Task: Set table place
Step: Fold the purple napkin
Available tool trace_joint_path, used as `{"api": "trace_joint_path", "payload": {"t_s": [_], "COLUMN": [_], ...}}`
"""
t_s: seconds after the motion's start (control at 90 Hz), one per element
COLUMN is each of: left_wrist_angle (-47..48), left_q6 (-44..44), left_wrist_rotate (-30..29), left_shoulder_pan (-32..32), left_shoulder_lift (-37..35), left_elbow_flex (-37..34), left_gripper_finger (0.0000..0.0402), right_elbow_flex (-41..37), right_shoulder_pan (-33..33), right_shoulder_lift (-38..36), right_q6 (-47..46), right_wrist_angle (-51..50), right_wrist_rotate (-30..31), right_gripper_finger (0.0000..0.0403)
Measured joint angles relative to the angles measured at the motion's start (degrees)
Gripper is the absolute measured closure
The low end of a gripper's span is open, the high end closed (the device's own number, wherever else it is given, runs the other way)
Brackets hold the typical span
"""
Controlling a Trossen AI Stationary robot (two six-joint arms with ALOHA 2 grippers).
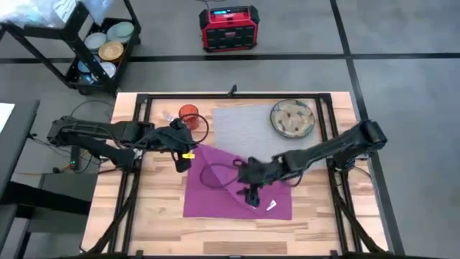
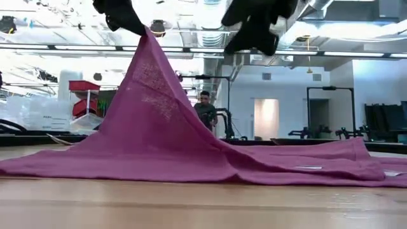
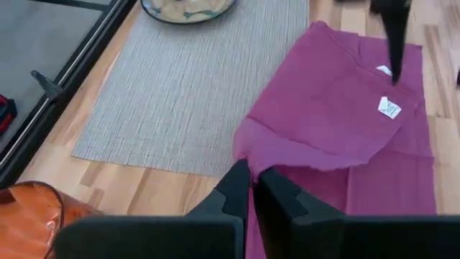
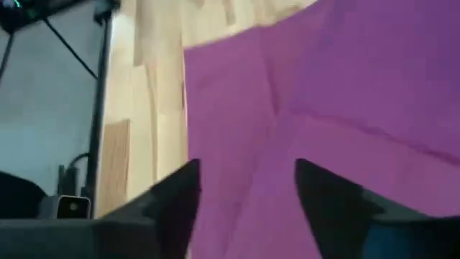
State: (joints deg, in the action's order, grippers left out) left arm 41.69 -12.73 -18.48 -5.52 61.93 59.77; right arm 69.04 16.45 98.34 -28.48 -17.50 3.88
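Pinching napkin (image 3: 338, 122) corner: left gripper (image 3: 250, 188); right gripper (image 4: 244, 191) spread above; cutlery unseen.

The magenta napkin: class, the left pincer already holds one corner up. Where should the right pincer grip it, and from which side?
Judging from its pose, grip a free edge of the napkin from above: the rest lies flat, so only its edges offer a hold. The left pincer pinches the raised corner; the right pincer hovers open over the cloth.
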Motion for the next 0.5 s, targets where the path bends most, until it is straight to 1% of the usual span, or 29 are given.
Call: {"api": "trace_joint_path", "payload": {"t_s": [0.078, 0.167, 0.289, 0.389, 0.5], "left_wrist_angle": [0.0, -0.1, -0.3, -0.2, -0.2], "left_q6": [-0.1, -0.1, -0.4, -0.4, -0.6], "left_wrist_rotate": [0.0, 0.0, 0.0, 0.0, 0.0], "left_shoulder_pan": [0.0, 0.0, 0.0, 0.0, 0.0], "left_shoulder_lift": [0.0, 0.0, 0.0, 0.0, 0.0], "left_elbow_flex": [0.0, 0.0, 0.0, 0.0, 0.0], "left_gripper_finger": [0.0401, 0.0401, 0.0401, 0.0401, 0.0401], "right_elbow_flex": [0.9, 2.1, 3.2, 3.5, 3.5], "right_shoulder_pan": [-0.2, -0.9, -0.9, 0.1, 1.6], "right_shoulder_lift": [3.1, 6.3, 9.9, 10.8, 10.8], "right_q6": [-1.6, -4.6, -7.2, -8.4, -9.4], "right_wrist_angle": [-0.8, -0.5, 0.9, 2.5, 1.7], "right_wrist_rotate": [0.6, 0.8, 2.7, 4.4, 9.6], "right_gripper_finger": [0.0125, 0.0112, 0.0109, 0.0109, 0.0109]}}
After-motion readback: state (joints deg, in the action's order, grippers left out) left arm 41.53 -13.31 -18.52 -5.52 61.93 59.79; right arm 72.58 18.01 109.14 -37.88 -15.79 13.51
